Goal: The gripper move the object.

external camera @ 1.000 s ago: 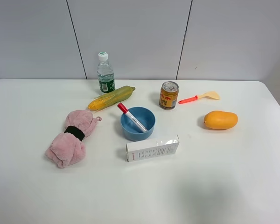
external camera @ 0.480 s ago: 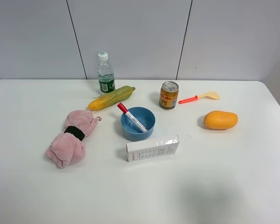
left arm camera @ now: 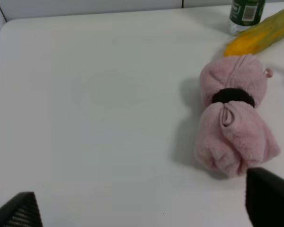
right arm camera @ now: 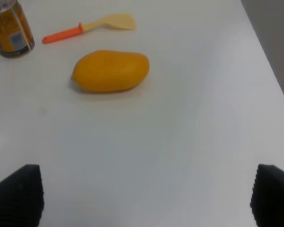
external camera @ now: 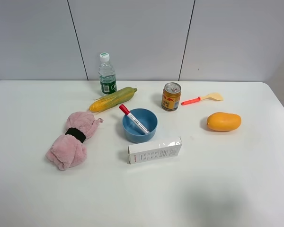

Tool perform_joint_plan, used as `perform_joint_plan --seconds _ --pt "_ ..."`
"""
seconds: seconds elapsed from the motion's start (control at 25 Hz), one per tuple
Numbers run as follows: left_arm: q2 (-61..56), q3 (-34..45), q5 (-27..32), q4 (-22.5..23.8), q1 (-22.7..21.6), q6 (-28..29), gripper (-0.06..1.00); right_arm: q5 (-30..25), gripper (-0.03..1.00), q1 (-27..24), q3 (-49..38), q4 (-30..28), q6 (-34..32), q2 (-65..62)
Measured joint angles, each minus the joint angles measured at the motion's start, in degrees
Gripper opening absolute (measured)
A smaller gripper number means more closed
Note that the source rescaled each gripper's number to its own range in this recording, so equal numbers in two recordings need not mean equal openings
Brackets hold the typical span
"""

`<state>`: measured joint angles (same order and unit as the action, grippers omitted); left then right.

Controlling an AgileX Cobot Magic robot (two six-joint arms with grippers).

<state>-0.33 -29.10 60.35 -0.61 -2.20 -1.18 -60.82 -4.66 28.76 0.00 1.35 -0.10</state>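
The white marker pen [external camera: 134,119] with its red cap lies slanted in the blue bowl [external camera: 150,131] at the middle of the table, cap end resting over the bowl's far left rim. Neither arm shows in the exterior high view. My left gripper [left arm camera: 144,208] is open and empty, its black fingertips [left arm camera: 270,198] wide apart above bare table beside the pink towel. My right gripper [right arm camera: 144,196] is open and empty, its fingertips [right arm camera: 16,194] wide apart above bare table, short of the mango. The marker does not show in either wrist view.
A pink rolled towel [external camera: 75,139] lies left of the bowl, a corn cob [external camera: 112,99] and a water bottle [external camera: 107,74] behind it. A white box [external camera: 155,150] lies in front of the bowl. A can [external camera: 171,96], a red-handled spoon [external camera: 202,99] and a mango [external camera: 223,121] are at the right.
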Motion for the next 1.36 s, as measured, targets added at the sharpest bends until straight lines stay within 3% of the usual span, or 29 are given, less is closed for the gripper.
perform_joint_plan --seconds 1.36 --pt "0.0 0.0 0.0 0.0 0.0 0.0 1.00 -0.1 0.85 0.0 0.0 -0.7 -1.3 0.0"
